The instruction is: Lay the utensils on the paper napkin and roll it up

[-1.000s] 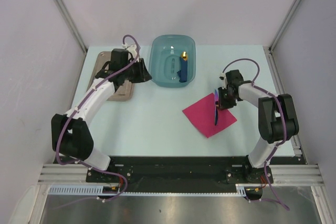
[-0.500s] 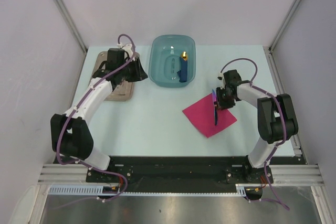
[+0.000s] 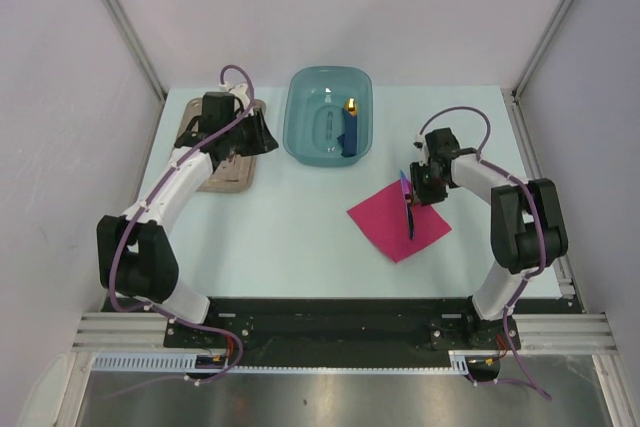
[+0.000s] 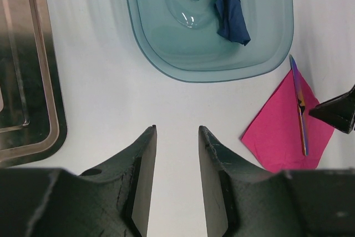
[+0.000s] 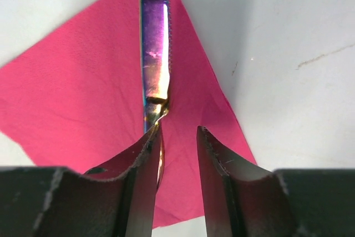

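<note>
The magenta paper napkin [image 3: 398, 221] lies flat on the table at the right, and shows in the left wrist view [image 4: 280, 137] and the right wrist view [image 5: 83, 98]. At least two iridescent utensils, one a knife [image 3: 410, 212], lie side by side across it [image 5: 155, 48]. My right gripper [image 3: 413, 190] hangs over the napkin's far corner with its jaws open [image 5: 179, 131]. The knife's end runs beside and under its left finger [image 5: 145, 165]. My left gripper [image 3: 267, 139] is open and empty [image 4: 177, 131] over bare table between tray and bowl. No other utensil shows clearly.
A grey-brown metal tray [image 3: 232, 179] sits at the back left, partly under my left arm, and in the left wrist view [image 4: 39, 137]. A teal plastic bowl [image 3: 305, 117] at the back centre holds a chunky blue object with a yellow tip [image 3: 350, 127].
My left gripper has swung left, away from the bowl and toward the tray. My right gripper has barely moved over the knife's end.
</note>
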Robot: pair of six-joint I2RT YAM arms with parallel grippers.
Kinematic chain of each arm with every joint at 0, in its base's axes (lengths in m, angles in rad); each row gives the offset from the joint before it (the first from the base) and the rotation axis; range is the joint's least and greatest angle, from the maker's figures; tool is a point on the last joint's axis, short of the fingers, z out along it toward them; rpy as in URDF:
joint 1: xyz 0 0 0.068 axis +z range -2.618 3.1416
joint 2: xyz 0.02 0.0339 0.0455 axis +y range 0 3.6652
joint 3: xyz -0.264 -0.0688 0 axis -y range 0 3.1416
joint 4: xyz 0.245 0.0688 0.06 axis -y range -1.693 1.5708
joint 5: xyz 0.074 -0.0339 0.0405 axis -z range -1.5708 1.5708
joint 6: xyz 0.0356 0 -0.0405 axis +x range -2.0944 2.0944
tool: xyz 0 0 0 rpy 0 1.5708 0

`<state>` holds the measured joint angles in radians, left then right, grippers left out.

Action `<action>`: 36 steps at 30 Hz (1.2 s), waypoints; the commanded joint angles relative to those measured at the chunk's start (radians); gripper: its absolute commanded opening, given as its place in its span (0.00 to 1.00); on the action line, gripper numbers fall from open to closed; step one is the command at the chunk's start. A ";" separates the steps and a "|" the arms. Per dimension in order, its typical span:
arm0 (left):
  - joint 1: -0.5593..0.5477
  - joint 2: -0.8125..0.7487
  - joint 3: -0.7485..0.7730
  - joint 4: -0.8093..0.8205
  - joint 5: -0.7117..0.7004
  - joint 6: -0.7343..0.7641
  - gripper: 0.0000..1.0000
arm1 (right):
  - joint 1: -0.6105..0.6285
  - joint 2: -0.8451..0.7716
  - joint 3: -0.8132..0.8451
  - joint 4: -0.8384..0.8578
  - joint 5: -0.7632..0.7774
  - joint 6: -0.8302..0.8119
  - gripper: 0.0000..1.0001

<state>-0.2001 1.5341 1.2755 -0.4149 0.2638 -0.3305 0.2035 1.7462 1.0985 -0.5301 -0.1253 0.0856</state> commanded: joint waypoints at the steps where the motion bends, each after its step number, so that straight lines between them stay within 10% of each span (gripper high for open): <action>1: 0.011 0.003 0.010 0.001 -0.005 -0.008 0.40 | 0.002 -0.108 0.055 -0.053 -0.028 -0.017 0.37; 14: 0.011 -0.009 -0.010 0.004 0.009 -0.007 0.39 | 0.025 -0.182 -0.101 -0.094 -0.045 -0.018 0.11; 36: 0.011 -0.029 -0.034 0.013 -0.001 -0.008 0.39 | 0.054 -0.063 -0.134 -0.067 -0.057 -0.020 0.20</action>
<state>-0.1993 1.5372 1.2388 -0.4213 0.2649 -0.3321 0.2470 1.6634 0.9615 -0.6041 -0.1745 0.0704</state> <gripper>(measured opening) 0.387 0.193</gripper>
